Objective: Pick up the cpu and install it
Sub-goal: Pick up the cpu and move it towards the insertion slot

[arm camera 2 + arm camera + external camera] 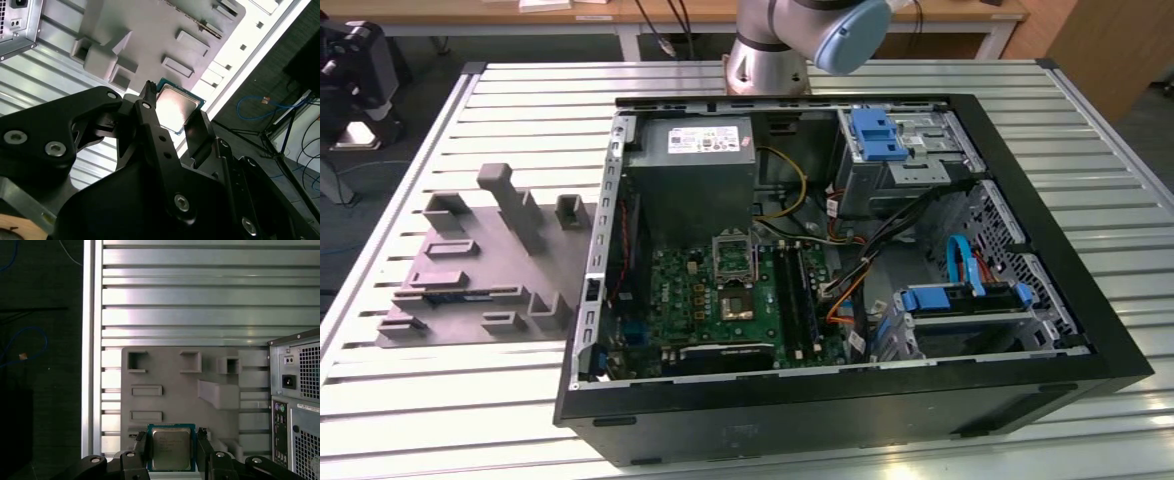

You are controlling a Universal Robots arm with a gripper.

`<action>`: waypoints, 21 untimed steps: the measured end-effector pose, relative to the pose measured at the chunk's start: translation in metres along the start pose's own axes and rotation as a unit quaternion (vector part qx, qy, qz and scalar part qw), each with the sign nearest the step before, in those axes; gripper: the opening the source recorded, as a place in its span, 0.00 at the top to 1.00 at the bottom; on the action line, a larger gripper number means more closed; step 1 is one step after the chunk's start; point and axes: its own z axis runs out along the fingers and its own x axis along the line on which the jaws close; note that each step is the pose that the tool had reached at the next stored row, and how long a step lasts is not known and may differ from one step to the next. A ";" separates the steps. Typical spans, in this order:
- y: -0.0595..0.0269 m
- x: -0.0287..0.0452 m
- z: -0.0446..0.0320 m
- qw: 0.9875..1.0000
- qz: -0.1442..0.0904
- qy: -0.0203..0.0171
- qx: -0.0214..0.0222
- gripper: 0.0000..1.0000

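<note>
The cpu (171, 446) is a small square chip with a pale metal top and a thin dark rim. It sits between the two black fingers of my gripper (172, 452), which is shut on its opposite edges. In the second wrist view the cpu (179, 106) is likewise clamped in the gripper (175, 120). It hangs well above the grey plastic tray (175, 365), over the tray's edge. The open computer case (854, 405) lies on the table, with the green motherboard (707, 300) and its open socket (734, 258) inside.
The grey tray (467, 270) with raised blocks lies on the slatted metal table (520, 120), beside the case on the exterior view's left. The arm's base (767, 60) stands behind the case. Cables and blue drive brackets (961, 300) fill the case's other side. The table edge (90, 365) borders dark floor.
</note>
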 end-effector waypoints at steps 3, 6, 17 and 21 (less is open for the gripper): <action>0.0000 -0.0013 0.0000 1.000 0.000 0.000 0.000 0.53; 0.0001 -0.0030 0.0001 1.000 0.000 0.000 0.000 0.53; 0.0002 -0.0089 0.0002 1.000 0.000 0.000 0.000 0.53; 0.0002 -0.0111 0.0002 1.000 0.000 0.000 0.000 0.53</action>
